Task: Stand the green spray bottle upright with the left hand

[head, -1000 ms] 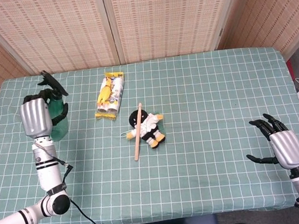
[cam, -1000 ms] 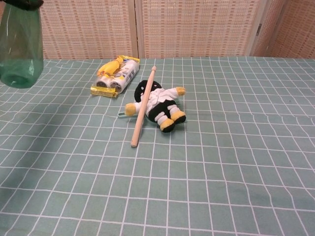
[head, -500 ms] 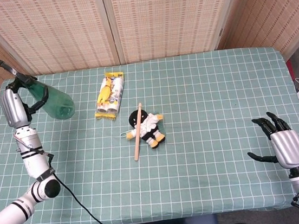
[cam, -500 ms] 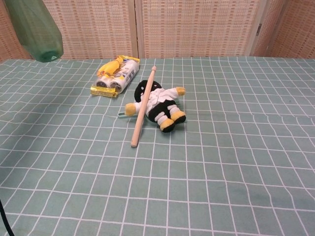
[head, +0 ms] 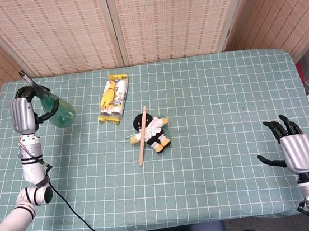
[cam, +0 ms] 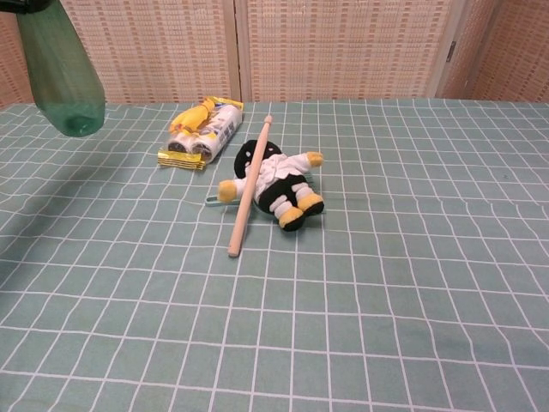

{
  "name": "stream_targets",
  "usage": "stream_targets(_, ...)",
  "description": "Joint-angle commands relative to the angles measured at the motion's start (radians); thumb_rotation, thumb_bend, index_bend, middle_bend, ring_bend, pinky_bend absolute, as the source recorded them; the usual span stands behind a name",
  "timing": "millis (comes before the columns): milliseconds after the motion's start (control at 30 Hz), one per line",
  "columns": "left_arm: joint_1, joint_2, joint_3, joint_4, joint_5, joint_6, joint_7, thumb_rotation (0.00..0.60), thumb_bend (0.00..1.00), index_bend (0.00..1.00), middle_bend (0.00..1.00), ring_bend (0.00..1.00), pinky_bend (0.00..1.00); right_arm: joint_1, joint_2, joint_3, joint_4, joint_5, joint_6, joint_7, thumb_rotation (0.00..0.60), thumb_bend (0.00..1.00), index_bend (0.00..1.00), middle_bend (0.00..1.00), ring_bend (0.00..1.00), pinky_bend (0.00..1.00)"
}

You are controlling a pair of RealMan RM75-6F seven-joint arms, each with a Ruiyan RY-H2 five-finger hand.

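My left hand (head: 23,113) grips the green spray bottle (head: 57,109) near its black trigger head, above the table's far left. The translucent green body is tilted, its base pointing down and to the right. In the chest view mostly the bottle's body (cam: 62,79) shows at the top left, hanging clear of the cloth; the left hand itself is almost out of that frame. My right hand (head: 294,149) hovers over the table's right side with fingers spread and nothing in it.
A yellow snack pack (head: 113,98) lies at the back centre-left. A black-and-white plush doll (head: 153,131) lies mid-table with a wooden stick (head: 142,136) across it. A green checked cloth (head: 216,113) covers the table.
The left hand shifted slightly right with the bottle, and the bottle's body now hangs steeper. The right hand has barely moved.
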Motion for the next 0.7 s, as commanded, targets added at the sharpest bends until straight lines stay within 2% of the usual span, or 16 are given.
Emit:
stream_targets(33,-0.018,-0.055,0.023,0.089,0.015,-0.034,-0.090,0.600,0.38,0.53,0.76,0.51,0.29,0.001,-0.004,0.003,-0.008,0.008,0.000,-0.021,0.600,0.00,0.19,0.23,0.07,0.19)
stream_targets(200,-0.025,-0.072,0.024,0.124,0.009,-0.057,-0.126,0.600,0.37,0.52,0.76,0.51,0.29,0.001,-0.006,0.003,-0.009,0.008,0.002,-0.027,0.600,0.00,0.19,0.23,0.07,0.19)
stream_targets(400,-0.031,-0.097,0.024,0.181,-0.021,-0.173,-0.197,0.600,0.36,0.52,0.76,0.50,0.29,0.001,-0.011,0.004,-0.011,0.006,0.005,-0.042,0.600,0.00,0.20,0.24,0.07,0.19)
stream_targets(700,-0.032,-0.121,0.051,0.235,-0.008,-0.196,-0.243,0.600,0.34,0.50,0.74,0.48,0.28,0.001,-0.015,0.006,-0.011,0.008,0.007,-0.053,0.600,0.00,0.20,0.25,0.07,0.19)
